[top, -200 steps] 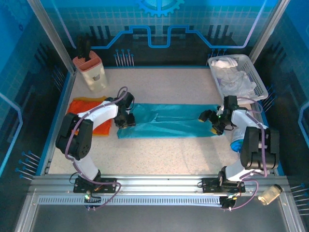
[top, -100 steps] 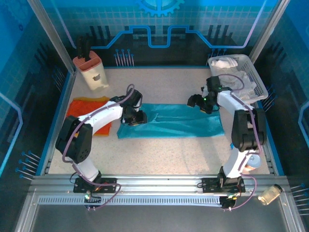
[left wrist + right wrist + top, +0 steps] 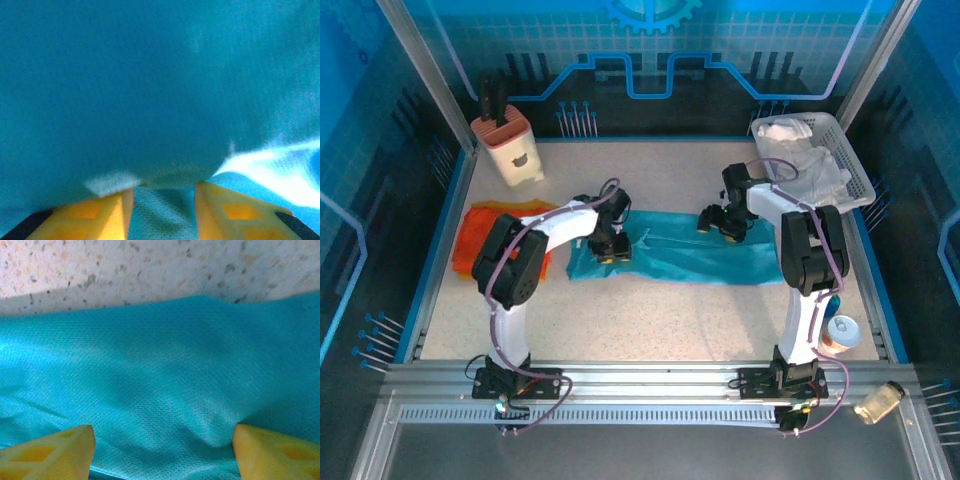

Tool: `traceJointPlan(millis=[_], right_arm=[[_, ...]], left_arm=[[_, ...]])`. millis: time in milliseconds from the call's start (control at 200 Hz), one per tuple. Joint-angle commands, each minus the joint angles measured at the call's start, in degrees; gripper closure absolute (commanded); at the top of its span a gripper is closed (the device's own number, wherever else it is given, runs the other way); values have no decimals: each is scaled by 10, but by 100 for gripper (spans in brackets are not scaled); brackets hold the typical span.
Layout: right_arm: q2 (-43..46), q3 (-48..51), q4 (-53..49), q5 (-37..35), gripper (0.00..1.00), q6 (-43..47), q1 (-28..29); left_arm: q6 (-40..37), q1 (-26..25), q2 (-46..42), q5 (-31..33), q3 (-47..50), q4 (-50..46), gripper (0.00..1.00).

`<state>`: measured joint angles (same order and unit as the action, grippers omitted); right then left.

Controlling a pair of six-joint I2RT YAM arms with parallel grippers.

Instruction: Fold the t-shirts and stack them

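- Currently the left gripper [image 3: 610, 243] sits on the left part of the teal shirt [image 3: 690, 258]. A second ago it was at the shirt's left end, so it has travelled inward along the cloth.
- Its jaws stand partly apart, with teal mesh in the gap and a raised fold just past the tips. Whether they pinch that fold cannot be told.
- The right gripper [image 3: 720, 222] has left the shirt's right end and swung to its far edge, nearer the middle. Its jaws stand wide apart above the cloth and hold nothing.
- The shirt's outline has barely changed. It lies as a long strip across the middle of the table [image 3: 670, 330], running left to right.
- Judgement: the two grippers have closed in on each other to set up the next fold. The strip is not yet a rectangle, but stacking has begun.
- The stack, a red-orange shirt [image 3: 480, 235] on a yellow-orange one, lies as a compact patch by the left edge of the table, near the strip's left end and partly under the left arm.
- Open room, near side: a wide band of bare table lies between the strip and the near edge.
- Open room, far side: bare table runs from the strip to the far edge, between the beige holder [image 3: 512, 152] at the far-left corner and the basket [image 3: 861, 172] at the far-right corner.
- Tight spots: the basket stands near the right arm's outer side, and a can [image 3: 840, 335] stands by the right edge. Swings of the right arm are best kept inward.
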<state>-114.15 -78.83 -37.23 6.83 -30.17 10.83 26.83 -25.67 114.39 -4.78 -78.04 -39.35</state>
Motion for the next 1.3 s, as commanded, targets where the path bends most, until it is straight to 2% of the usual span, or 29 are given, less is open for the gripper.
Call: traceJointPlan(millis=[0, 150, 220, 300, 490, 575, 660, 810, 871, 951, 1091, 1226, 1296], right_arm=[[-1, 32, -19, 56, 26, -39, 14], [27, 88, 9, 100, 26, -82, 38], [50, 129, 47, 133, 27, -116, 64], [76, 170, 77, 135, 26, -160, 101], [113, 278, 240, 181, 27, -354, 196], [134, 322, 313, 140, 26, -457, 259], [143, 330, 343, 91, 25, -529, 312], [151, 336, 382, 58, 24, -589, 343], [168, 348, 402, 46, 24, -595, 343], [203, 350, 379, 19, 23, -579, 338], [264, 298, 233, -38, 19, -479, 320], [306, 233, 107, -136, 10, -364, 306], [311, 207, 76, -150, 9, -307, 282]], left_arm=[[-39, 17, 56, 12, -56, -34, 63], [-65, 25, 125, 24, -156, -78, 64], [-72, 27, 154, 20, -203, -94, 64], [-83, 26, 184, 10, -257, -108, 65], [-101, 14, 244, 3, -383, -147, 64], [-105, 6, 263, -6, -426, -153, 64], [-105, -5, 279, -5, -462, -162, 63], [-108, -11, 294, 7, -505, -179, 63], [-118, -11, 292, 18, -520, -188, 63], [-131, -8, 282, 32, -539, -208, 62], [-138, 3, 234, 36, -536, -220, 60], [-139, 7, 142, 38, -462, -182, 59], [-134, 7, 82, 27, -396, -144, 58]])
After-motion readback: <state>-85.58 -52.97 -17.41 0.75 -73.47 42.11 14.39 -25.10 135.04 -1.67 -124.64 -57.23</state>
